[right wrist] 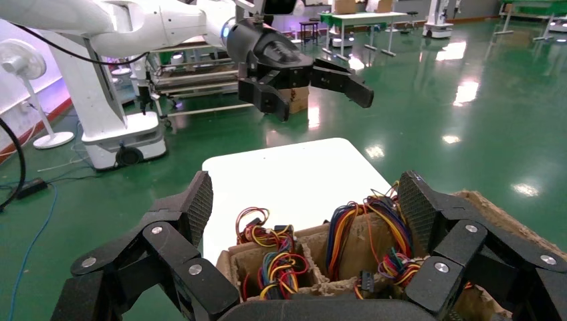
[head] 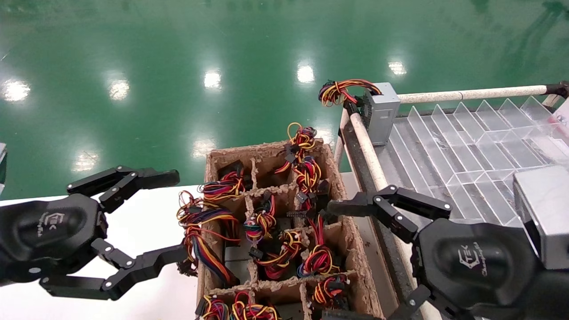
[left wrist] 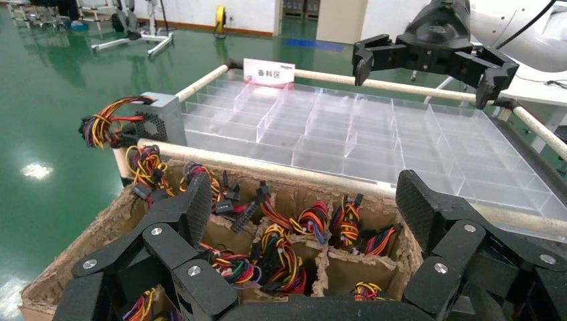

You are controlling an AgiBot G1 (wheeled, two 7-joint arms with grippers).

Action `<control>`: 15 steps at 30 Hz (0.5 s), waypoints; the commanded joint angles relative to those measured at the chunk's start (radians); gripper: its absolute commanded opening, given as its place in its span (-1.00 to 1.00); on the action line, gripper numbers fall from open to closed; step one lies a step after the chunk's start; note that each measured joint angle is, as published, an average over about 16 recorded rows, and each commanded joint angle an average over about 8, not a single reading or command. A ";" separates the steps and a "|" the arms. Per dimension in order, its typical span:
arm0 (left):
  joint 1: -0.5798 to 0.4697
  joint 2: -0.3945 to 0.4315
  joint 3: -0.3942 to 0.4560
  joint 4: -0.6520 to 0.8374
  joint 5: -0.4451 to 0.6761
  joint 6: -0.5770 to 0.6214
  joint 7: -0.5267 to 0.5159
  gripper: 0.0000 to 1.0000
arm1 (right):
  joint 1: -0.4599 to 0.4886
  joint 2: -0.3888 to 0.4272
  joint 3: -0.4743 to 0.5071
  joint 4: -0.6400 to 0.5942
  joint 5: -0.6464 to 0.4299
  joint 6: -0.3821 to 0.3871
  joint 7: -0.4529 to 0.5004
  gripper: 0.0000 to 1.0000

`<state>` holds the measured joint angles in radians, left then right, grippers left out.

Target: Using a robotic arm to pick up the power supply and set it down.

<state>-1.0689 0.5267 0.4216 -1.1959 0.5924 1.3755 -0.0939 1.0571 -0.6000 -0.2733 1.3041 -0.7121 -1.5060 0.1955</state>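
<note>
Power supply [head: 381, 112] sits at the far left corner of the clear divider tray [head: 471, 146], its wire tail hanging over the rail, so that one looks placed. Your right claw [head: 355, 258] spreads wide and empty over the cardboard crate [head: 355, 249] of wired units, likely lined up to pick another. Left claw [head: 146, 222], also wide, waits over the white desk [head: 146, 213].

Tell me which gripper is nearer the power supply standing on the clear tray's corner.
Right. The right gripper hangs open below the power supply, by the tray; the left gripper sits open over the white desk.
</note>
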 commanded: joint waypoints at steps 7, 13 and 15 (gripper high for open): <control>0.000 0.000 0.000 0.000 0.000 0.000 0.000 1.00 | 0.010 -0.007 -0.004 -0.012 -0.011 0.006 -0.006 1.00; 0.000 0.000 0.000 0.000 0.000 0.000 0.000 1.00 | 0.014 -0.009 -0.005 -0.017 -0.015 0.009 -0.007 1.00; 0.000 0.000 0.000 0.000 0.000 0.000 0.000 1.00 | 0.015 -0.010 -0.005 -0.018 -0.016 0.009 -0.008 1.00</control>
<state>-1.0689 0.5267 0.4216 -1.1959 0.5924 1.3756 -0.0939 1.0717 -0.6095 -0.2784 1.2868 -0.7281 -1.4970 0.1879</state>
